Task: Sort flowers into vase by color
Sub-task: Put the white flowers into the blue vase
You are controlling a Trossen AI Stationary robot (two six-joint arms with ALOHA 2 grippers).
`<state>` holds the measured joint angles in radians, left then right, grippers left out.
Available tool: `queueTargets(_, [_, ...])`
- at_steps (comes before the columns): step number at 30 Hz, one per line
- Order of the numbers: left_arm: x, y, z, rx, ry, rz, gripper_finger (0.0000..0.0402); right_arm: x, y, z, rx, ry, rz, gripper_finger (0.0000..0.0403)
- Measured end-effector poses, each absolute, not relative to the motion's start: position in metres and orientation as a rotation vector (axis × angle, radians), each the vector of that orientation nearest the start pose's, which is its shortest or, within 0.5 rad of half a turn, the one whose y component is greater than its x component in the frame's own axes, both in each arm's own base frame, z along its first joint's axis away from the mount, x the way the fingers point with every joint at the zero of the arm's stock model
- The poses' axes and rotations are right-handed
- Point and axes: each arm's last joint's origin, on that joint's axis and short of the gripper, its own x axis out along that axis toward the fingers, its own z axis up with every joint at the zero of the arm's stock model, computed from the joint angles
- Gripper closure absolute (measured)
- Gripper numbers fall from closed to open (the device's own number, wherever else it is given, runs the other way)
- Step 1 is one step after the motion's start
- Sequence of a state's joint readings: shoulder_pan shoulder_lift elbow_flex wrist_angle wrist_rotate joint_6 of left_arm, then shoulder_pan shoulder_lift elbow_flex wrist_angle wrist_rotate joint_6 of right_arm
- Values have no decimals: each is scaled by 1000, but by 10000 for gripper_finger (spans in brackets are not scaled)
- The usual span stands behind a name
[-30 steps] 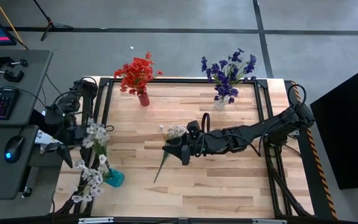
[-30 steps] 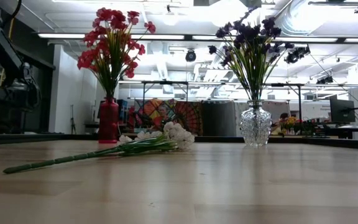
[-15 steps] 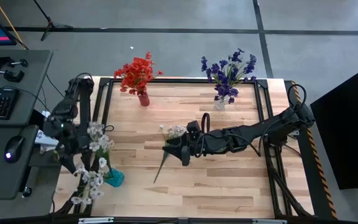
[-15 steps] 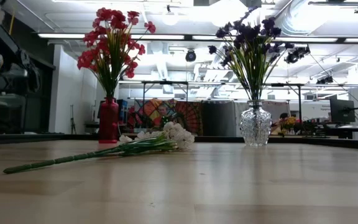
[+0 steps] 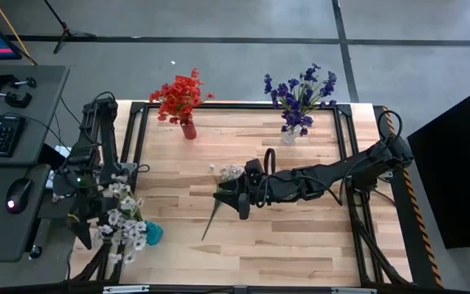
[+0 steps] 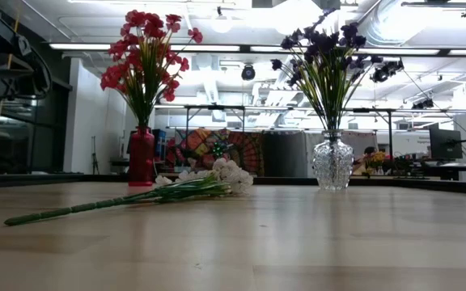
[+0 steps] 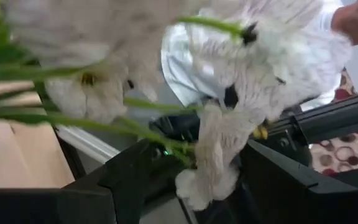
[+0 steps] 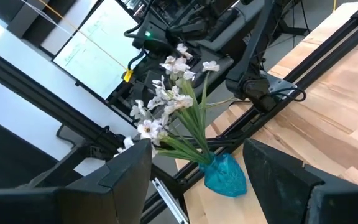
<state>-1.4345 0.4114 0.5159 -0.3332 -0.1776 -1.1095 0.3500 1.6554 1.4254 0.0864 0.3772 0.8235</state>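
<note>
White sprigs [image 5: 121,220] stand with their stems in a teal vase [image 5: 151,234] at the table's near left corner; the right wrist view shows them [image 8: 173,99] too. My left gripper [image 5: 88,214] is open right beside them, and white blossoms [image 7: 229,112] and green stems fill the space before its fingers. One white sprig [image 5: 219,192] lies flat on the table's middle [image 6: 209,184]. My right gripper [image 5: 225,196] hovers open over it, pointing level toward the table's left. Red flowers [image 5: 179,98] and purple flowers [image 5: 299,94] stand in their own vases. My left gripper [image 7: 197,186] has white blossoms and stems [image 7: 135,127] crossing close in front of its open fingers. I cannot tell whether the fingers touch them.
The red vase [image 6: 141,153] and the clear glass vase [image 6: 332,162] stand along the far edge. A black frame [image 5: 137,147] runs round the table top. A desk with keyboard and mouse [image 5: 19,196] lies past the left edge. Bare wood shows at the near right.
My left arm has swung toward the table's near edge along the left side. The white blossoms that stood farther from the near edge have come with it and now bunch over the teal vase. My right arm and the lying sprig have kept still.
</note>
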Motion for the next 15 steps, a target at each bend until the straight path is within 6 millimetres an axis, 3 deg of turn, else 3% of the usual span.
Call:
queueTargets(11, [15, -94, 291, -812, 1026, -985, 176, 368, 123, 356, 752, 119, -71, 160])
queueTargets(15, [14, -92, 299, -835, 1017, -1001, 184, 368, 123, 356, 753, 119, -71, 160])
